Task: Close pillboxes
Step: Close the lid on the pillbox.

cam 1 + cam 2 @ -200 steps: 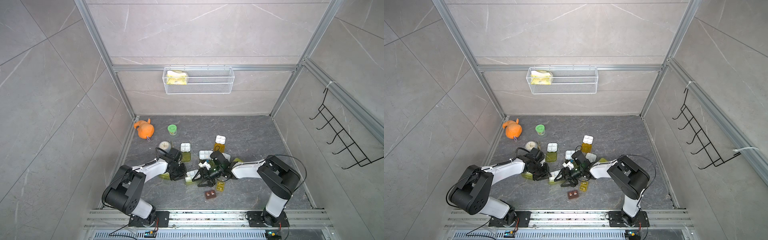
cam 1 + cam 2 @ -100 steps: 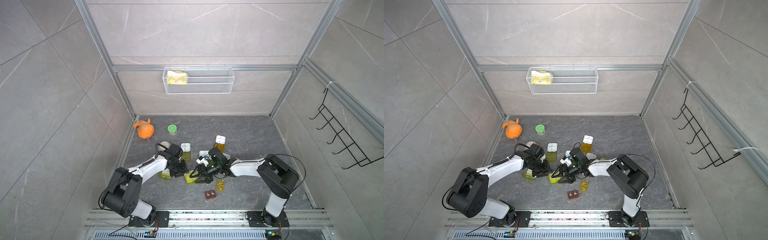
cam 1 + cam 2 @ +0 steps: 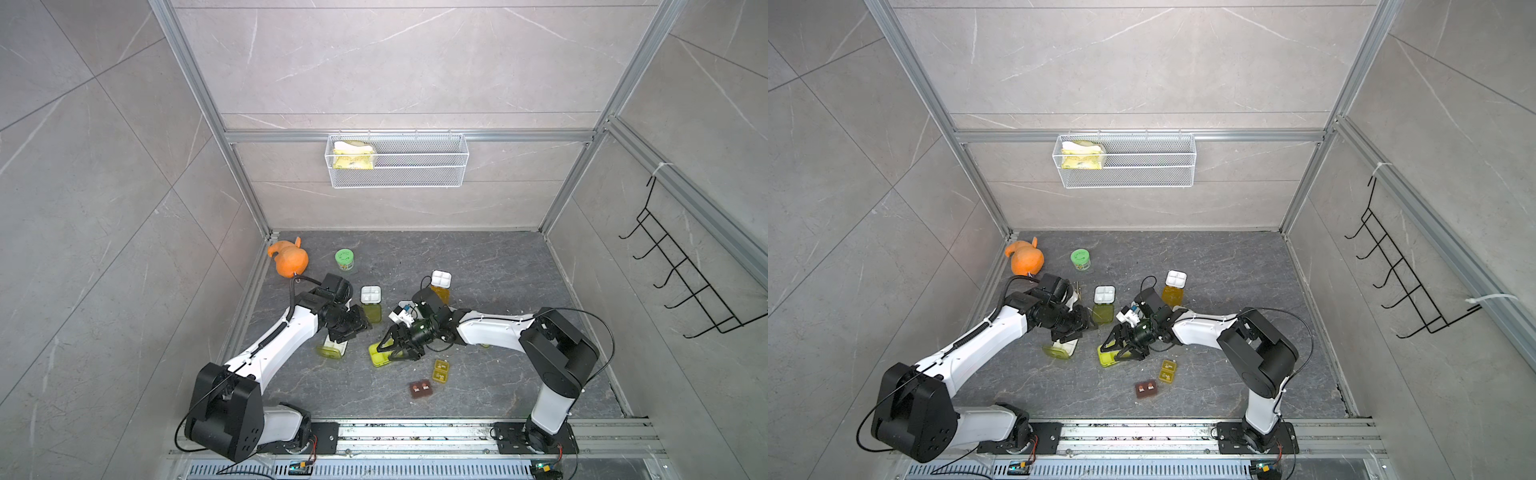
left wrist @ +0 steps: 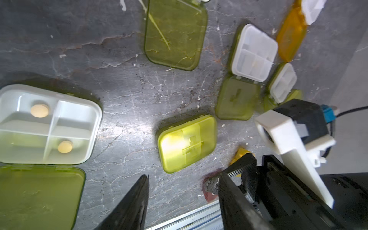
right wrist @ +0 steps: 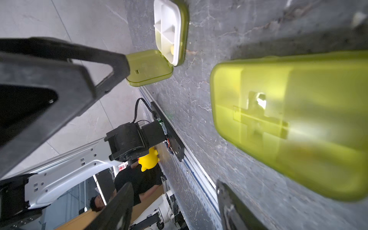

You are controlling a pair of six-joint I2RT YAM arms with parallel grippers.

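While the left gripper [image 4: 184, 177] and right gripper [image 3: 388, 348] gape empty, nothing is pinned. Pushing its lid may skid the leftmost open pillbox [image 4: 47, 127].

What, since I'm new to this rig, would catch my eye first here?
A bright yellow-green closed pillbox glows in the middle, where the left arm and right arm meet. Open pillboxes lie scattered around it, and an orange toy sits in the far left corner.
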